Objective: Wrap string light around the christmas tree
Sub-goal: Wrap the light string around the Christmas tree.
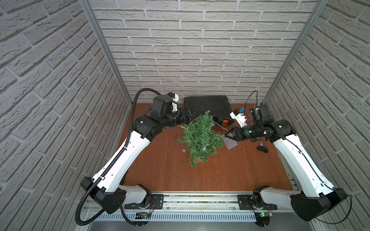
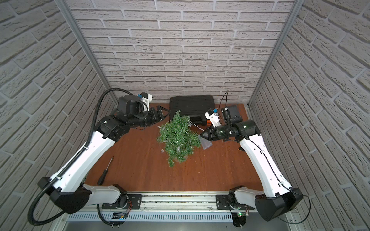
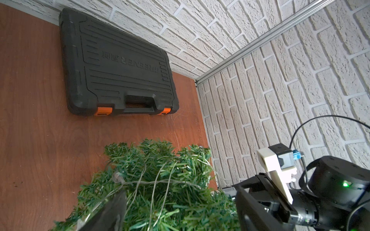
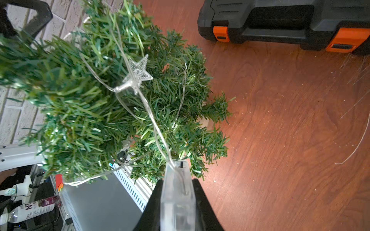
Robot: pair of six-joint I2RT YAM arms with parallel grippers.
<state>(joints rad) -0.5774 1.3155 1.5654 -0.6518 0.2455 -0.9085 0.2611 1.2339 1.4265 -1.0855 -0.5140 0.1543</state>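
Note:
The christmas tree (image 1: pixel 200 138) (image 2: pixel 178 140) stands mid-table, its beige pot (image 1: pixel 198 160) mostly hidden by branches. The string light (image 1: pixel 204 148) loops over the foliage, with a clear star (image 4: pixel 138 73) and thin wire (image 3: pixel 156 182) lying on the needles. A round bulb (image 1: pixel 183 150) dangles at the tree's left. My right gripper (image 4: pixel 177 200) (image 1: pixel 225 136) is shut on the string light's clear box (image 4: pixel 177 180) (image 2: pixel 206 143), right beside the tree. My left gripper (image 3: pixel 180 216) (image 1: pixel 191 116) is open near the tree's top at the back left, and foliage shows between its fingers (image 3: pixel 112 212).
A black tool case (image 1: pixel 208 108) (image 3: pixel 116 68) (image 4: pixel 280 20) with orange latches lies against the back wall behind the tree. A screwdriver (image 2: pixel 105 172) lies at the front left. A small black part (image 1: pixel 262 149) sits under the right arm. Brick walls close in three sides.

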